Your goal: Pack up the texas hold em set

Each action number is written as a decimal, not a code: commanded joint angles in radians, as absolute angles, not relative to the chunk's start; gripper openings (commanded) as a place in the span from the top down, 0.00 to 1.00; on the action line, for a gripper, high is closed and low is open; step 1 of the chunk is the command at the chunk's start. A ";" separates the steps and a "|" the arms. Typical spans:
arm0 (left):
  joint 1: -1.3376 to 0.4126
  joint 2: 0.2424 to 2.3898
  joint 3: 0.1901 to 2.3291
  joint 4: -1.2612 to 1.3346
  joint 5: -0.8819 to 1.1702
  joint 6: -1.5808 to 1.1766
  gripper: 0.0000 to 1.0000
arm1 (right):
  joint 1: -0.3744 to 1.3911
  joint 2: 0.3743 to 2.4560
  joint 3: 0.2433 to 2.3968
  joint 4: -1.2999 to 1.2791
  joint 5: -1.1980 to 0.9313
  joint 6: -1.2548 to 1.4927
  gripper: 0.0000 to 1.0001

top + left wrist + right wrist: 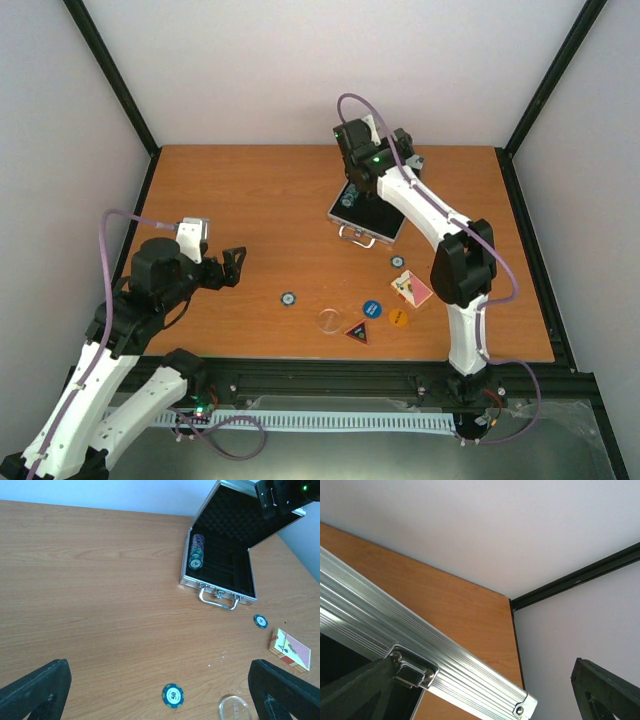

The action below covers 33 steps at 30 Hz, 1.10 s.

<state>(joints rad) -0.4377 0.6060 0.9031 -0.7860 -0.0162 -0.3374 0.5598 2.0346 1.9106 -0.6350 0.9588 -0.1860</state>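
Open case [372, 218], chip stack [196, 552] seated inside. Beyond case handle: loose chip [288, 298], buttons [372, 309], card deck [412, 290]. At case lid: right gripper [405, 150], spread wide, nothing held, contact unclear. Left of case: left gripper [236, 268], spread wide, empty. Loading judged underway; loose chip to be grasped next.

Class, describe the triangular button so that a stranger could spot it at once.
Find the open silver case on the table, then come towards the near edge to the loose small pieces. The triangular button lies nearest that edge, between a clear disc and an orange button; it alone has three corners.
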 commanded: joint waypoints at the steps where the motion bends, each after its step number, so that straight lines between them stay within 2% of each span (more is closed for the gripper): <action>1: -0.433 0.609 0.937 -0.806 -0.028 -0.345 0.00 | 0.526 2.092 1.990 -0.620 0.957 -0.227 0.01; 19: -0.434 0.607 0.915 -0.810 -0.038 -0.343 0.00 | 0.427 2.246 2.261 -0.586 0.879 -0.296 0.01; 30: -0.434 0.614 0.904 -0.801 -0.028 -0.347 0.00 | 0.407 2.162 2.233 -0.568 0.704 -0.262 0.00; 33: -0.434 0.611 0.903 -0.802 -0.028 -0.347 0.00 | 0.389 2.180 2.274 -0.579 0.711 -0.269 0.00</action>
